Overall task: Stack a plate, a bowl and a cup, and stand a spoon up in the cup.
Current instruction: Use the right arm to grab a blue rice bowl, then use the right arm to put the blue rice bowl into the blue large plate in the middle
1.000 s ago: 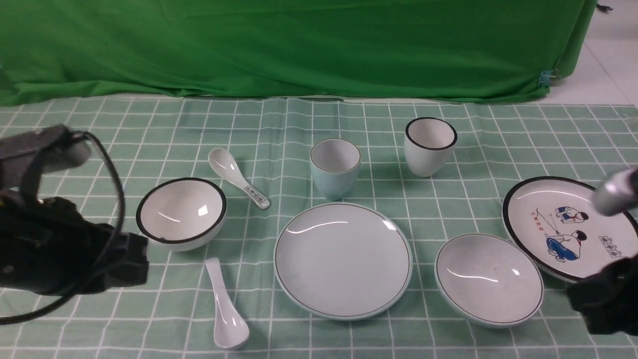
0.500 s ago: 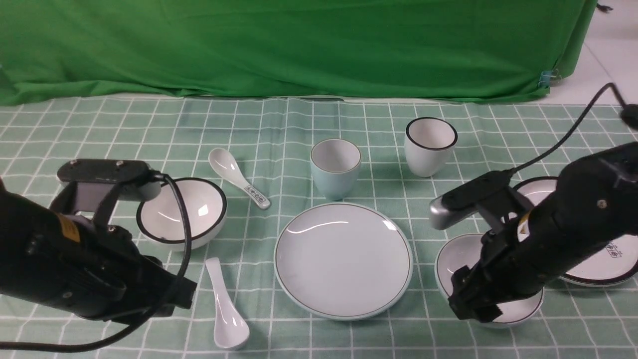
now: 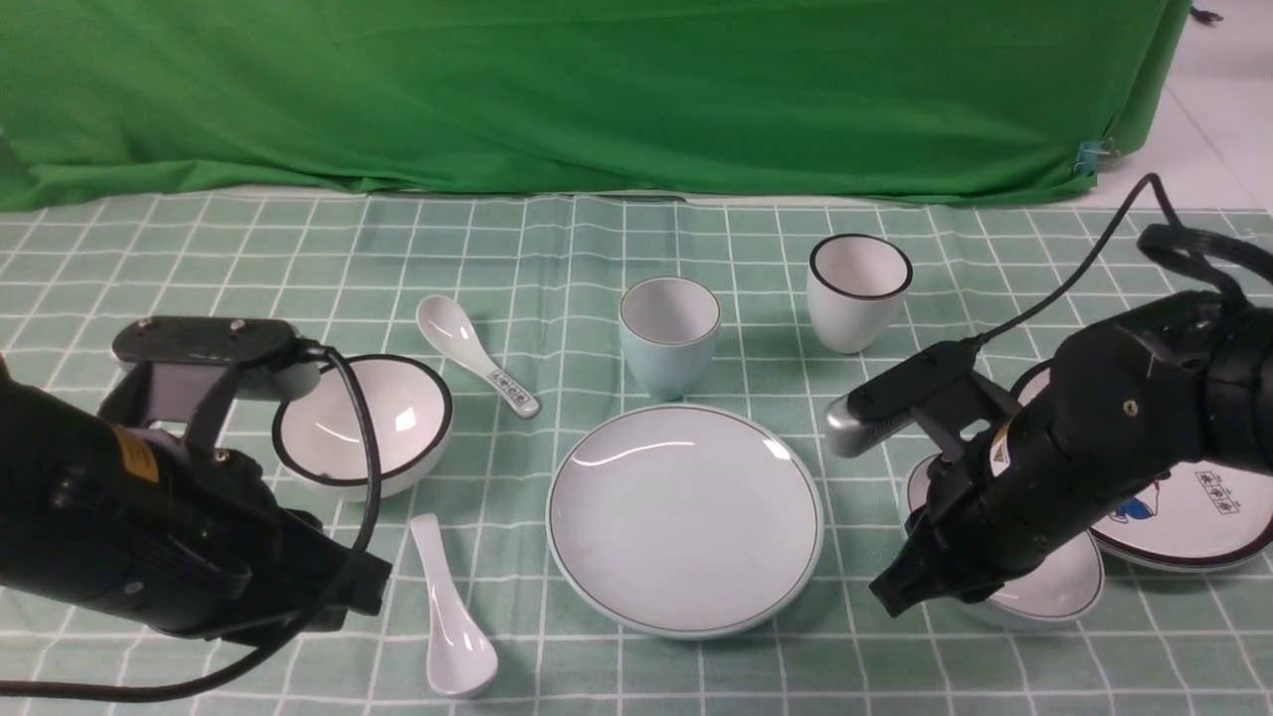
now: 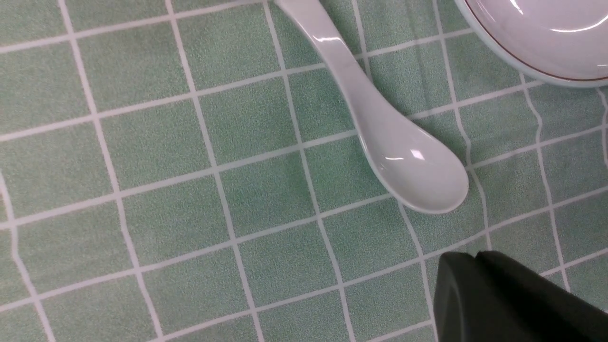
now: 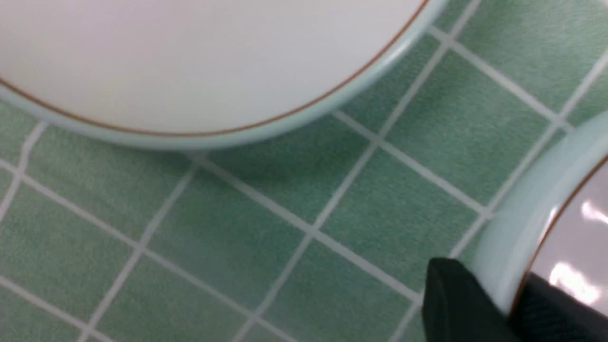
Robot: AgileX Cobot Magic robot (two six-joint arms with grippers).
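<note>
The pale blue-green plate (image 3: pixel 684 519) lies at the front middle, and its edge also shows in the left wrist view (image 4: pixel 546 33) and the right wrist view (image 5: pixel 213 61). The shallow bowl (image 3: pixel 1064 589) lies to its right, mostly hidden by my right arm. My right gripper (image 3: pixel 890 595) is shut on the bowl's left rim (image 5: pixel 522 223), one finger outside and one inside (image 5: pixel 494 289). The cup (image 3: pixel 668 333) stands upright behind the plate. The plain white spoon (image 3: pixel 453 622) lies left of the plate (image 4: pixel 380 142). My left gripper (image 3: pixel 376 589) is shut and empty beside the spoon's scoop (image 4: pixel 468 263).
A black-rimmed white bowl (image 3: pixel 361 426) and a spoon with a printed handle (image 3: pixel 477 358) sit at the left. A black-rimmed white cup (image 3: pixel 858 290) stands at the back right. A cartoon plate (image 3: pixel 1193 507) lies right beside the pale bowl. A green curtain hangs behind.
Both arms moved further in over the table. In the last half second the right gripper closed on the bowl's rim and the bowl shifted right toward the cartoon plate. The left arm stayed put.
</note>
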